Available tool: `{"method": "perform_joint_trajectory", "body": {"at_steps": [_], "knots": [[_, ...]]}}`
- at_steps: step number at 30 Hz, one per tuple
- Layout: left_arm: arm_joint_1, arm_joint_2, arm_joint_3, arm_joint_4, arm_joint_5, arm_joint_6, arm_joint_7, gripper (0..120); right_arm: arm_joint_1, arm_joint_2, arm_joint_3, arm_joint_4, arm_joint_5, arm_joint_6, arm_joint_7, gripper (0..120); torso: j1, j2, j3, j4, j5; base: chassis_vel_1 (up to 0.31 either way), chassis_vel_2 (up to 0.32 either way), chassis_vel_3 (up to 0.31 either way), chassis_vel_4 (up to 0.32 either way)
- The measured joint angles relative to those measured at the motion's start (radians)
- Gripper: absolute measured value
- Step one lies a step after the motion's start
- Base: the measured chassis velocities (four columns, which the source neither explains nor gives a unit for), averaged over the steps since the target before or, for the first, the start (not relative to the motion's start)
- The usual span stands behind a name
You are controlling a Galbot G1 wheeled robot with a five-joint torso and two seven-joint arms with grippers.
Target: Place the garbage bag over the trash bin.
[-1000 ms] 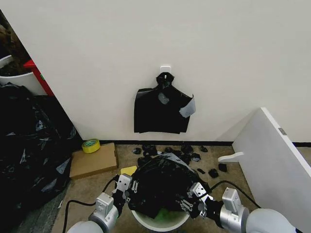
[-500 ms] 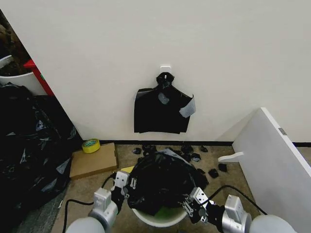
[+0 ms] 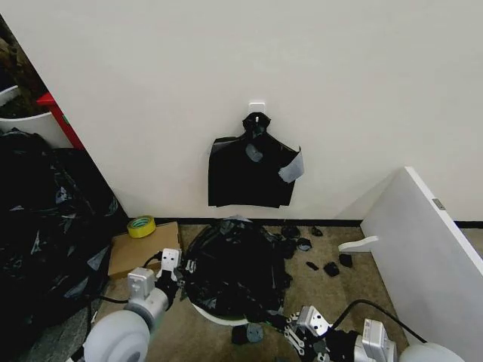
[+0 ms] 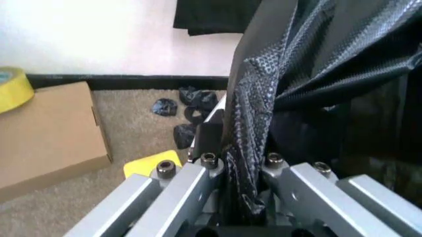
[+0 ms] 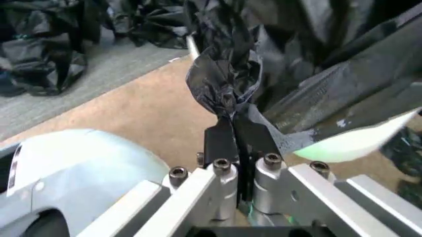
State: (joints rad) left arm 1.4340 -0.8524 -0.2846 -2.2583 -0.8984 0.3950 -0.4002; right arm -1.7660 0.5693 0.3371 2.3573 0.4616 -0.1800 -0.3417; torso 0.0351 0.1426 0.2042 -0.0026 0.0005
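Garbage bag (image 3: 235, 265): and there it is, a crinkled black mass draped over the bin, stretched between the two grippers, touching both.
Trash bin (image 3: 213, 315): a sliver of white rim peeks out beneath the bag, between the left gripper and the right gripper; the right wrist view shows a pale green-white edge (image 5: 359, 140) just past the gripper's tips.
Cardboard box (image 3: 145, 248): flat on the floor, just beyond the left gripper, on its outer side, a roll of yellow tape (image 3: 141, 225) at its far corner.
Left gripper (image 3: 178, 271): at the bag's left side, clamped narrow on a fold of the plastic; the left wrist view shows the film (image 4: 247, 148) running straight down between the jaws.
Right gripper (image 3: 290, 337): low at the bag's near right corner, pinched tight on a twisted wad of bag (image 5: 224, 81).
Black scraps (image 3: 330, 268): strewn on the floor well beyond the right gripper, toward the wall.
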Motion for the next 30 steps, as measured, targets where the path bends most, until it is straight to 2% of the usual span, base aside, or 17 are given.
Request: {"method": "perform_joint_trajectory", "body": {"at_steps": [5,7,8,12,14,20,30], "knots": [[-0.045,-0.006,-0.003,-0.001,-0.136,0.036,-0.062,2,-0.016,0.034,-0.034,-0.079,-0.154,0.182,-0.077,0,0.0,0.0,0.0,-0.0001,0.0,0.0,0.0,0.0,0.0],[-0.067,-0.013,0.002,-0.004,-0.21,0.046,-0.105,2,-0.011,0.051,-0.045,-0.107,-0.196,0.231,-0.082,0,0.0,0.0,0.0,-0.0002,0.0001,0.0,0.0,0.0,0.0],[-0.067,-0.013,0.002,-0.004,-0.21,0.046,-0.105,2,-0.011,0.051,-0.045,-0.107,-0.196,0.231,-0.082,0,0.0,0.0,0.0,-0.0002,0.0001,0.0,0.0,0.0,0.0],[-0.109,-0.039,0.014,-0.012,-0.387,0.057,-0.22,2,0.038,0.089,-0.064,-0.171,-0.346,0.327,-0.096,0,0.0,0.0,0.0,-0.0001,0.0001,0.0,0.0,0.0,0.0],[-0.119,-0.053,0.019,-0.012,-0.426,0.057,-0.254,2,0.066,0.109,-0.077,-0.202,-0.413,0.356,-0.095,0,0.0,0.0,0.0,-0.0002,0.0,0.0,0.0,0.0,0.0],[-0.119,-0.085,0.026,-0.031,-0.482,0.06,-0.311,2,0.151,0.172,-0.127,-0.321,-0.585,0.387,-0.021,0,0.0,0.0,0.0,0.0,0.0003,0.0,0.0,0.0,0.0],[-0.1,-0.091,0.017,-0.049,-0.498,0.074,-0.334,2,0.148,0.201,-0.141,-0.354,-0.614,0.356,0.052,0,0.0,0.0,0.0,0.0,0.0,0.0,0.0,0.0,0.0]]}}
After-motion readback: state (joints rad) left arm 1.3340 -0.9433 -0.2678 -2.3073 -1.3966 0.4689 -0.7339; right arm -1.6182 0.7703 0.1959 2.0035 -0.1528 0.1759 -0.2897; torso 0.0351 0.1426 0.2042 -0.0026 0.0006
